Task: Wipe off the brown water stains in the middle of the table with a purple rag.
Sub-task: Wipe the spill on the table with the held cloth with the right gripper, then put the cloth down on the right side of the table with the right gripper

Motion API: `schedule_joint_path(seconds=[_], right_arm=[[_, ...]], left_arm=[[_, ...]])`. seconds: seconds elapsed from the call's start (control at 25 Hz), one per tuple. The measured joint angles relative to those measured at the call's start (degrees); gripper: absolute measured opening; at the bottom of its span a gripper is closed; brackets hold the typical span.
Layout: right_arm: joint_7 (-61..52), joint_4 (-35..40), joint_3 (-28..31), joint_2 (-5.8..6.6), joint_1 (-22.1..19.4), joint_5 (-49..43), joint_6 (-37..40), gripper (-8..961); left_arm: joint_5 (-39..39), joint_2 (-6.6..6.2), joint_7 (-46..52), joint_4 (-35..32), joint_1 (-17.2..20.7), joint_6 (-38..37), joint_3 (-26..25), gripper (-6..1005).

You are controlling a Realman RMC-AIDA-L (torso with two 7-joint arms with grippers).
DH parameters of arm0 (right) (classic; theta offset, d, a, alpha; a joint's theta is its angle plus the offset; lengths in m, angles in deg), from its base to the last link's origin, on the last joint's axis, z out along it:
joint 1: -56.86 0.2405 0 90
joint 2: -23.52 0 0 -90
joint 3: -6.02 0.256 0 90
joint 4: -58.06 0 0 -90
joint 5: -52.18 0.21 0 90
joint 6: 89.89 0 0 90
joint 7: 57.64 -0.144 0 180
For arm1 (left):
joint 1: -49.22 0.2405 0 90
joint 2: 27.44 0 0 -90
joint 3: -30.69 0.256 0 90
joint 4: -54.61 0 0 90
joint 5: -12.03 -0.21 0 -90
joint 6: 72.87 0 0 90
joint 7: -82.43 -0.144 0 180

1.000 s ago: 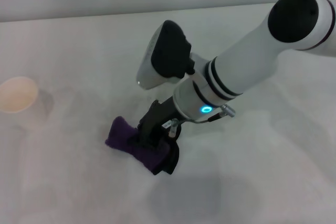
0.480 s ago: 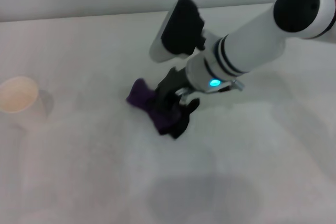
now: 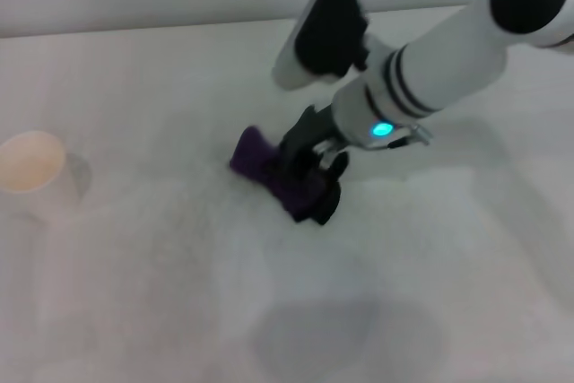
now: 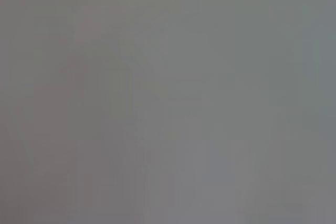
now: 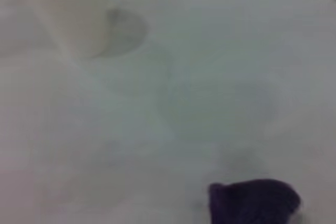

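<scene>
My right gripper (image 3: 307,170) is shut on the purple rag (image 3: 262,163) and presses it onto the white table (image 3: 134,293) near the middle. The rag's purple end sticks out toward my left and its blackish end (image 3: 325,207) lies nearer me. In the right wrist view one end of the rag (image 5: 254,200) shows on the tabletop (image 5: 220,93). No tan-brown stain shows on the table in any view. The left gripper is out of view; the left wrist view is a flat grey.
A white paper cup (image 3: 31,172) stands at the table's left side; it also shows in the right wrist view (image 5: 60,9). The table's far edge (image 3: 179,26) meets a pale wall. A faint grey shadow (image 3: 345,334) lies on the near tabletop.
My right arm has dragged the rag across the table, away from me and to the right. The cup has not moved.
</scene>
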Motion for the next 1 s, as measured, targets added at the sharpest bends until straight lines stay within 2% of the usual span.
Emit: schedule_joint_path(seconds=[0.12,0.24,0.36,0.52,0.64,0.76,0.88,1.0], right_arm=[[-0.8,2.6,-7.9,-0.07,0.5,4.5,0.0,112],[-0.9,6.1,-11.5,-0.09,0.0,7.3,-0.8,113],[-0.9,8.1,-13.0,-0.10,-0.7,7.5,-1.3,114],[-1.0,5.0,-12.3,-0.02,-0.7,7.0,0.7,115],[-1.0,2.3,-9.8,0.31,-0.7,5.8,2.9,116],[-2.0,0.0,-3.5,0.50,-1.2,1.8,2.6,117],[-2.6,1.0,4.6,0.88,-3.8,-2.0,0.2,118],[-2.4,5.7,13.2,1.16,-8.7,-6.6,-3.4,119]], left_arm=[[0.1,0.06,0.0,-0.1,-0.1,0.0,0.0,866],[0.9,0.07,0.0,-0.2,-0.1,0.0,0.0,866],[1.2,0.14,0.0,-0.4,-0.1,0.0,0.0,866],[1.2,0.15,0.0,-0.5,-0.1,0.0,0.0,866],[1.2,0.28,0.7,-0.7,0.0,0.0,0.0,866],[1.2,0.28,1.3,-0.7,0.0,0.0,0.0,865],[1.2,0.27,1.7,-0.6,0.0,0.0,0.0,865],[1.2,0.24,2.2,-0.6,-0.1,0.0,0.0,866]])
